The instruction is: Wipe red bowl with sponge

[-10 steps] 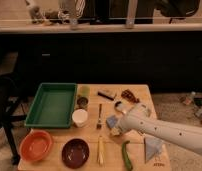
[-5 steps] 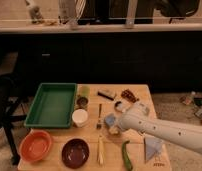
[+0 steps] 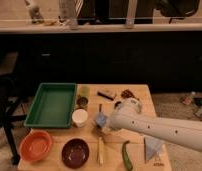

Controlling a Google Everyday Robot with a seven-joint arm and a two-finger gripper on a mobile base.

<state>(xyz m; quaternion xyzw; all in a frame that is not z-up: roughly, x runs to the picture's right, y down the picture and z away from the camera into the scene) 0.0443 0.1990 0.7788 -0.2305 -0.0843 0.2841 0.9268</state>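
The red bowl (image 3: 36,146) sits at the counter's (image 3: 113,153) 8 o'clock corner, a second bowl (image 3: 75,152) at its 3 o'clock, the tray (image 3: 51,104) at its 12. The gripper (image 3: 103,124) is mid-counter, beside the sponge (image 3: 100,119).

Arm (image 3: 159,129) reaching in from the right, end effector (image 3: 101,123) low over the middle of the surface (image 3: 142,98).
The white arm enters past the right edge and slants up-left across the surface's right half. Its rounded wrist (image 3: 126,111) sits near the centre. The end effector points left and down, close to the surface, about midway between the front edge and the back.
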